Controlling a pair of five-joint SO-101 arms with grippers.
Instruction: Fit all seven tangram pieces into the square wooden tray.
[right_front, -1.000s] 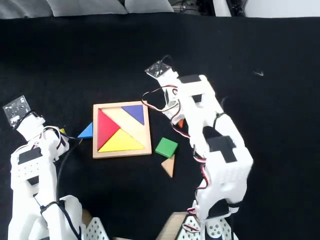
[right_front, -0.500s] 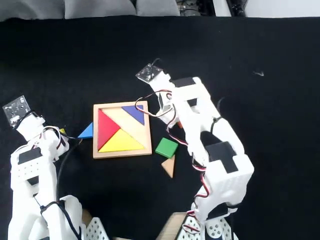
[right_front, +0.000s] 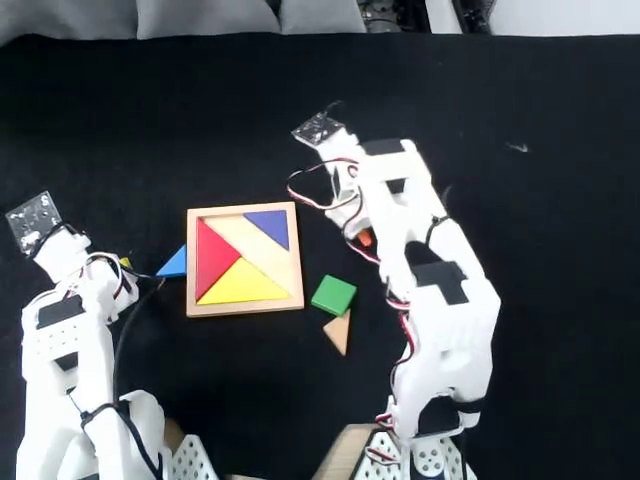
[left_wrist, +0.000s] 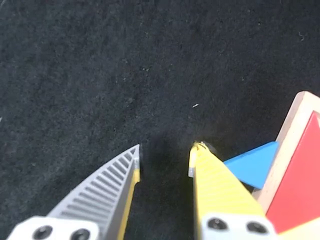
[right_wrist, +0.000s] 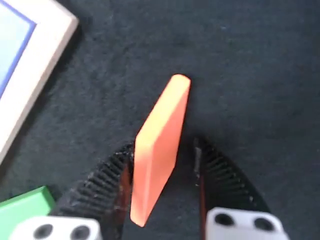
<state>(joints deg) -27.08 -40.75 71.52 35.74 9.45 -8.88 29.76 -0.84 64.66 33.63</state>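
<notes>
The orange piece (right_wrist: 159, 150) is up on its edge, on the cloth, not yet pinched, between the open ribbed fingers (right_wrist: 112, 175) of the right gripper (right_wrist: 162, 147); it stands just beyond the right side of the tray (right_front: 245, 306), near the upper corner. It looks like a thin, stiff block of painted wood, light enough that weight is no worry; the smooth paint is the risk, since it could slide or swivel in a narrow pinch. Once held by the faces it cannot go down flat, so I would guess it must be tipped over or set down and taken again by its edges.

The tray lies flat on the black bench (right_front: 520, 250); inside it sit the red triangle (right_front: 212, 258) along the left, the yellow triangle (right_front: 243, 285) along the bottom and the dark blue triangle (right_front: 270, 225) at the top right, with a pale band of bare wood running between them; three of seven are home, by my count.

Outside, the green square (right_front: 333, 295) lies just beside the tray's lower right corner, and the tan triangle (right_front: 339, 331) is just below it; both are flat and best taken by opposite edges. The blue triangle (right_front: 173, 263) touches the tray's left rim; the left gripper (left_wrist: 165, 152) hangs right next to it, its fingers spread apart with nothing between them.
</notes>
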